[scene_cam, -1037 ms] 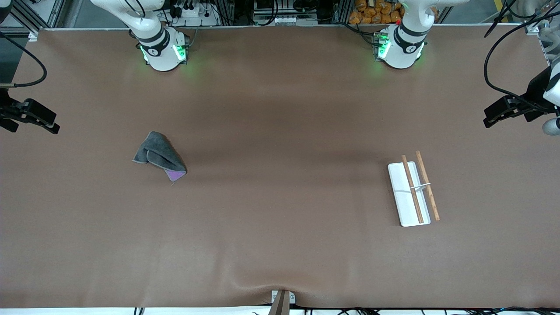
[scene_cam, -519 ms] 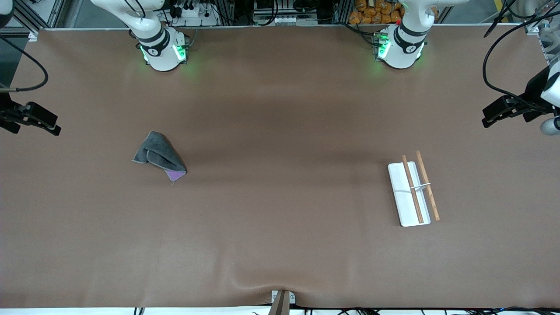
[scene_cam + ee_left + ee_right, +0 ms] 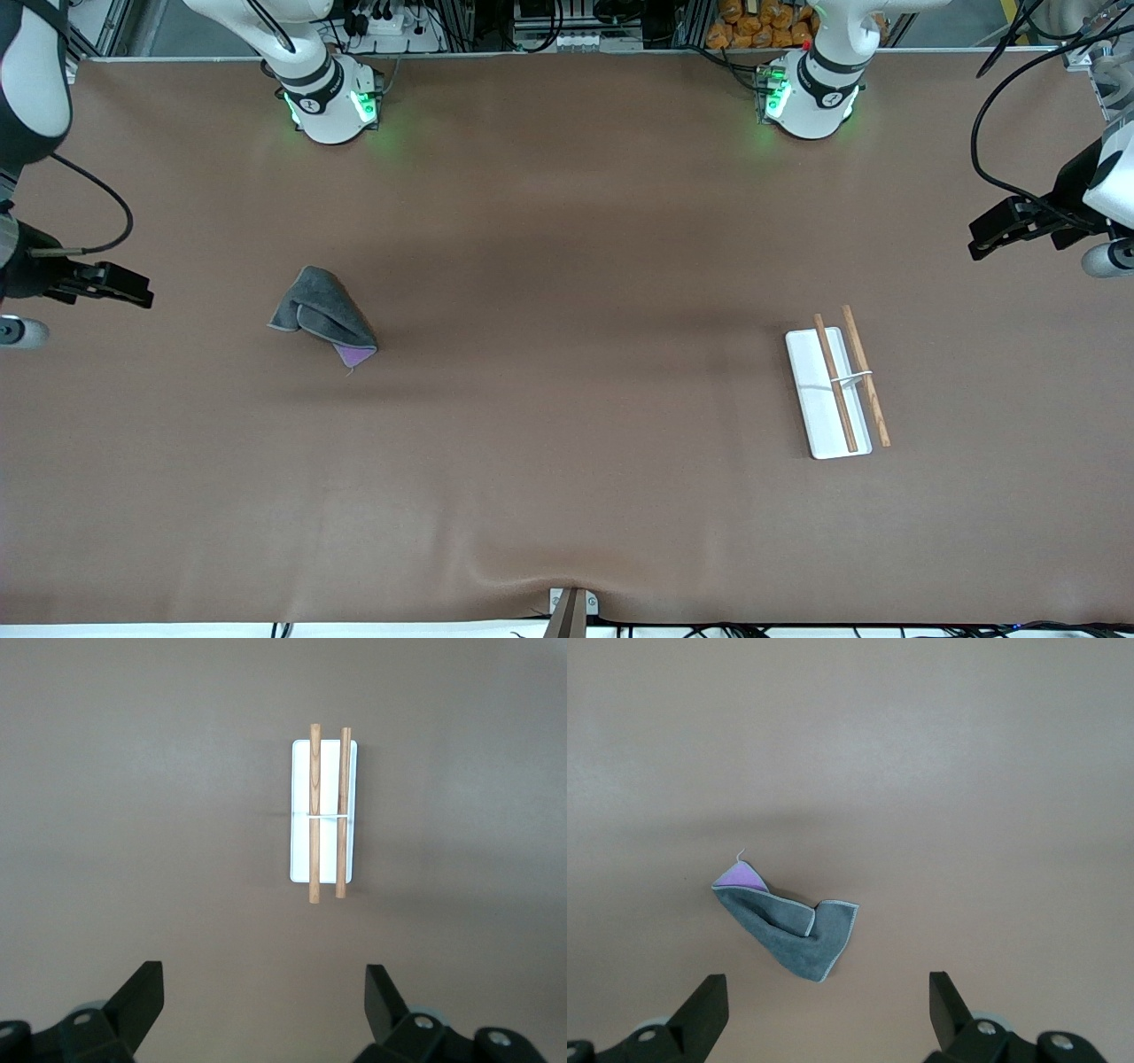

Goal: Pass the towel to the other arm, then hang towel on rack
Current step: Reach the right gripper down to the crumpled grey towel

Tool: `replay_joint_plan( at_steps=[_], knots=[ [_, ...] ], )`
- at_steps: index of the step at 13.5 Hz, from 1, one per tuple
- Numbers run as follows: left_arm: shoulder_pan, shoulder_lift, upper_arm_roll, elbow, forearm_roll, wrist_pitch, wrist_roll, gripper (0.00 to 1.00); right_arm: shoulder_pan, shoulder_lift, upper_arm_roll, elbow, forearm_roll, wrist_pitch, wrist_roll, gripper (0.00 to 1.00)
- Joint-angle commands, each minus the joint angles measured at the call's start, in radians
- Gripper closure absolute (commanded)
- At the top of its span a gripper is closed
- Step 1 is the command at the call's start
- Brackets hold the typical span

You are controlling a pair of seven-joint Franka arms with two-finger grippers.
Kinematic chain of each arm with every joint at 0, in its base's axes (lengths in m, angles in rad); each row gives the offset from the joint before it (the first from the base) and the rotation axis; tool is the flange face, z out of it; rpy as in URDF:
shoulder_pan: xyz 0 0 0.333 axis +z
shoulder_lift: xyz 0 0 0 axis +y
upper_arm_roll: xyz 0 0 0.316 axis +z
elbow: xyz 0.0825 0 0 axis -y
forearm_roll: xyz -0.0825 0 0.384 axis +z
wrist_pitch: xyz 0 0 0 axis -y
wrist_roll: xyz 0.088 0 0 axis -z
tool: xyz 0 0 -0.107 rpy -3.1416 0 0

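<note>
- Brown covering on the table [image 3: 567, 266] was pretty much the whole scene, with a slight wrinkle at the edge nearest the front camera.
- Towel [image 3: 323, 316] was lying crumpled on the table toward the right arm's end, dark grey, folded over itself, with a lilac corner [image 3: 356, 354] poking out on the side nearer the front camera. Nothing was touching it.
- Right gripper [image 3: 133, 295] was up in the air over the table's edge at the right arm's end, well apart from the towel. Its fingers [image 3: 700, 1014] were spread wide with nothing between them; the right wrist view looked straight down at the towel [image 3: 784, 926] through the gap.
- Rack [image 3: 837, 383] sat toward the left arm's end: a white oblong base [image 3: 815, 390] with two thin wooden rods [image 3: 834, 381] running lengthwise, joined by a small white crosspiece [image 3: 852, 378]. One rod was over the base, the other seemed to run along its edge on the left arm's side. Nothing was draped on it.
- Left gripper [image 3: 997, 232] hung in the air over the table's edge at the left arm's end, apart from the rack. Fingers [image 3: 383, 997] were wide apart too and empty, and the left wrist view had the rack [image 3: 323, 811] in sight between them.
- Towel and rack were well apart from each other.
</note>
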Motion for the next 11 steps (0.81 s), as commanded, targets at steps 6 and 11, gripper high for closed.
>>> replay_joint_plan(
  at_steps=[6,11],
  knots=[
    [0.004,-0.012,-0.008,-0.021,-0.018,-0.006,0.006,0.00,-0.083,0.149,0.011,-0.024,0.173,-0.040,-0.008,0.00],
    [0.004,-0.015,-0.009,-0.026,-0.017,-0.004,-0.001,0.00,-0.117,0.237,0.013,-0.116,0.277,0.012,-0.016,0.00]
  ],
)
